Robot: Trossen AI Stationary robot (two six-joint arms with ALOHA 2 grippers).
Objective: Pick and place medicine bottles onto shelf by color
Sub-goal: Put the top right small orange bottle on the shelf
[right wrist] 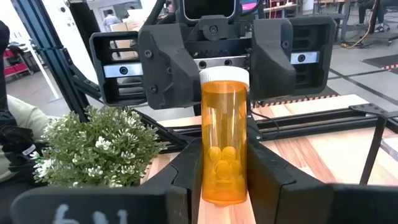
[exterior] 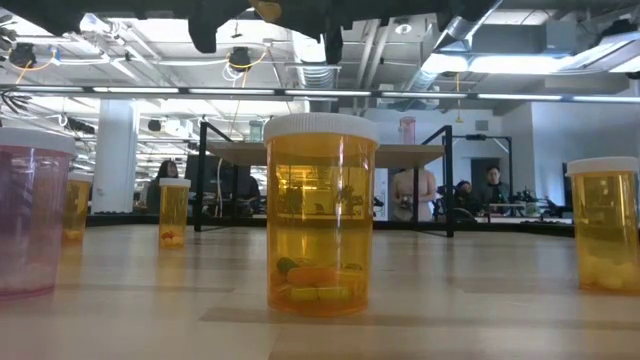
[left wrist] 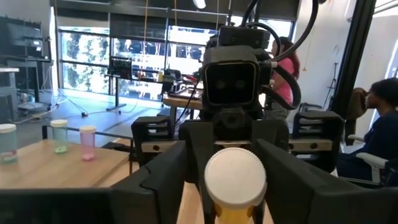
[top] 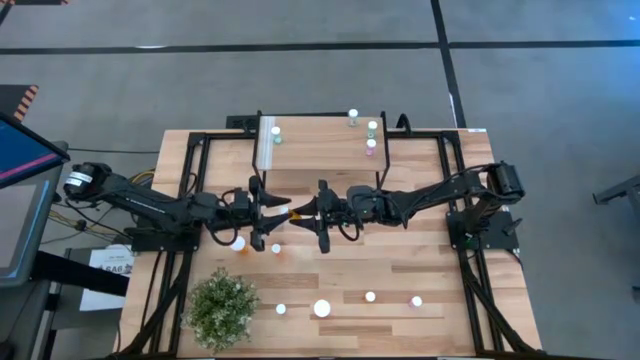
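Observation:
An orange medicine bottle (top: 296, 212) with a white cap hangs level above the table's middle, between both grippers. My right gripper (top: 308, 211) is shut on it. My left gripper (top: 283, 211) faces it, open, with a finger on each side of the white cap (left wrist: 235, 176); I cannot tell whether they touch it. The light-wood shelf (top: 320, 160) at the far side carries several small bottles, among them a green one (top: 277, 130) and a pink one (top: 370, 147). Several more bottles stand on the table. My right gripper (right wrist: 224, 149) pinches the orange bottle's body (right wrist: 224, 168) near its bottom end between the two fingers. The fingers come level from the table's right and lie along the bottle. The bottle is lifted clear and lies level, cap toward the table's left.
A bushy green plant (top: 222, 308) stands near the left front corner. Loose bottles stand at the near side: a large orange one (top: 322, 309), a pink one (top: 417, 300), and others (top: 238, 243) below the left gripper. People sit in the room beyond the table (left wrist: 379, 124).

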